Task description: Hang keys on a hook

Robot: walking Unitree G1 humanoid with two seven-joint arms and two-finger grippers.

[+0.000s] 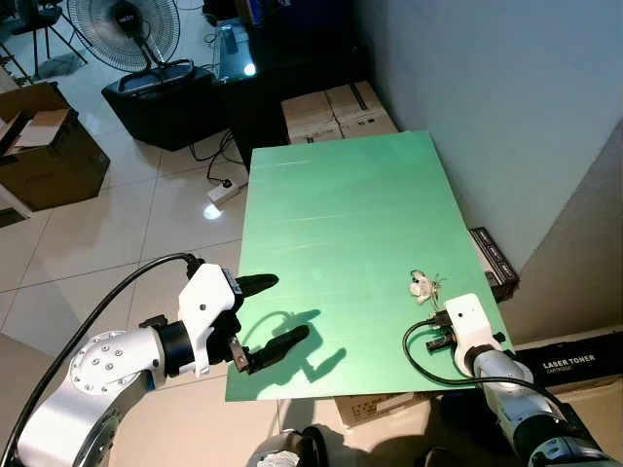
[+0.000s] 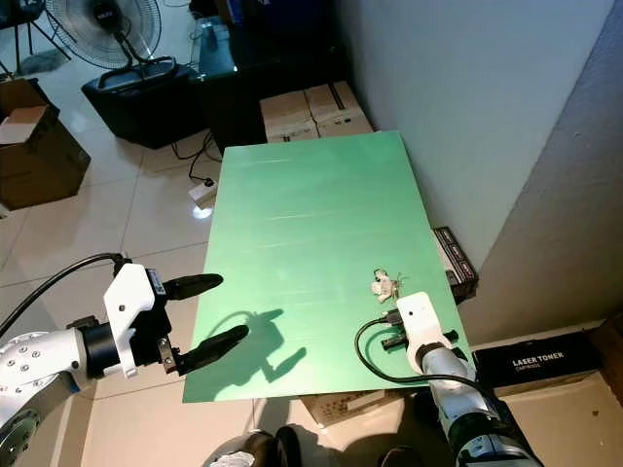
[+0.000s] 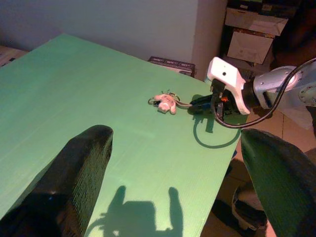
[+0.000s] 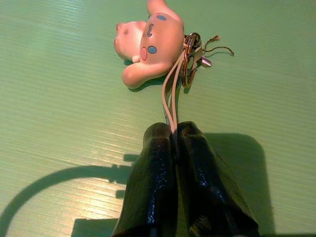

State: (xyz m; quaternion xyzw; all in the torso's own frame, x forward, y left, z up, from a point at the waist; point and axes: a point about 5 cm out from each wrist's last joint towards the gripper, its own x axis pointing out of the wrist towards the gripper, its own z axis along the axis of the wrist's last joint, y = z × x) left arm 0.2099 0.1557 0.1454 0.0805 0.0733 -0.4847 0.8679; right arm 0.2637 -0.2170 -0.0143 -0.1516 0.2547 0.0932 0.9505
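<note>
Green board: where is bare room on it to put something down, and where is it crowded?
The green board is bare from its far edge down to the keys. Its near right corner is crowded: keys, with the right gripper shut on their loop. The open left gripper hangs over the near left edge.

My right pincer (image 4: 174,136) has its two black fingers (image 4: 153,187) pressed together on a thin pale cord (image 4: 171,94), low over the green worktop (image 4: 59,98). The cord runs to a metal ring (image 4: 189,66) beside a pink charm (image 4: 150,44) lying on the worktop. I see the pincer's shadow beside the fingers and a curved cable shadow nearby.
</note>
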